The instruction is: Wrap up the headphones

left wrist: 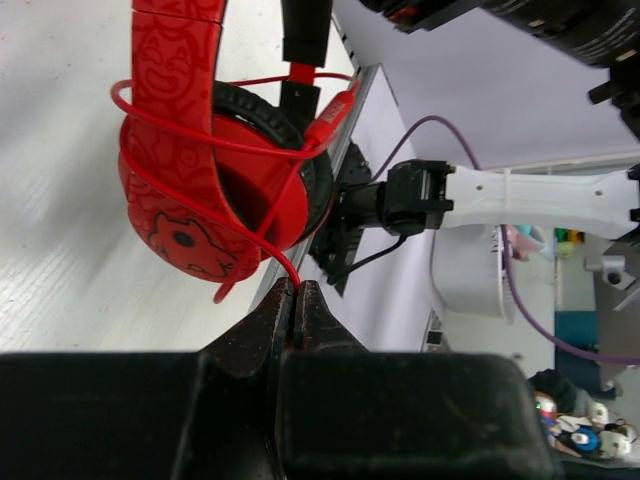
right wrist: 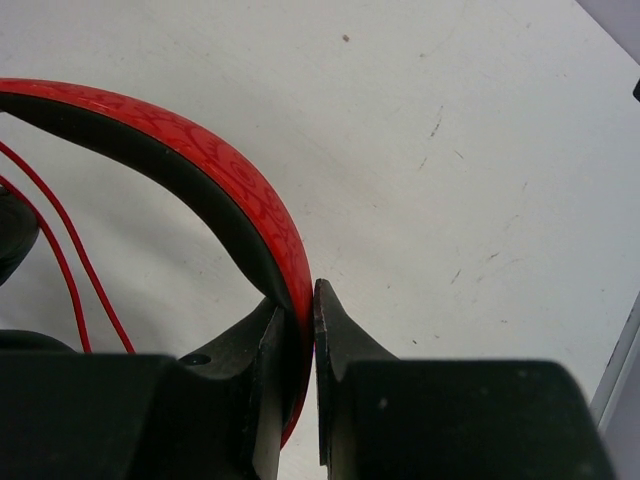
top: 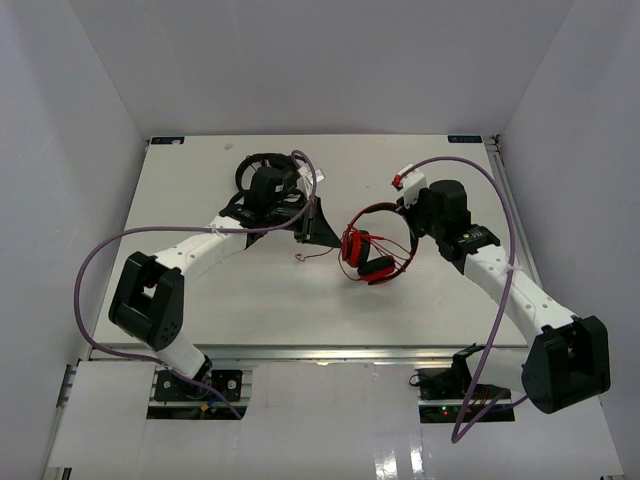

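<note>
The red headphones (top: 372, 250) are held up near the table's middle, earcups folded together, with the thin red cable (top: 318, 254) looped around them. My right gripper (top: 412, 222) is shut on the red headband (right wrist: 250, 200), its jaws pinching the band from both sides. My left gripper (top: 318, 228) is shut on the red cable (left wrist: 284, 262), which runs from the tips of its jaws up to the earcup (left wrist: 195, 215) with several cable loops over it. The cable's free end trails onto the table left of the earcups.
Black headphones (top: 262, 172) lie at the back left of the table (top: 250, 300), under the left arm's wrist. A white camera mount with a red plug is fixed to the right gripper. White walls enclose the table on three sides.
</note>
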